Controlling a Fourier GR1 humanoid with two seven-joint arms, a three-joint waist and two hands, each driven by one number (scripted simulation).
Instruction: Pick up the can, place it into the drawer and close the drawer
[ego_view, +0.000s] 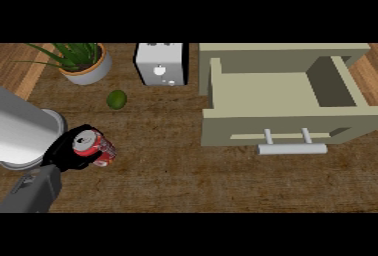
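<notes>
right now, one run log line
left hand: fingers curled round red can | drawer: open, empty | right hand: unseen

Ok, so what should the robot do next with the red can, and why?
Probably lift the red can and carry it right, toward the open drawer. The left hand already curls round the can at the counter's left side, and the drawer stands pulled out, its inside open from above, so the can could be lowered in.
</notes>
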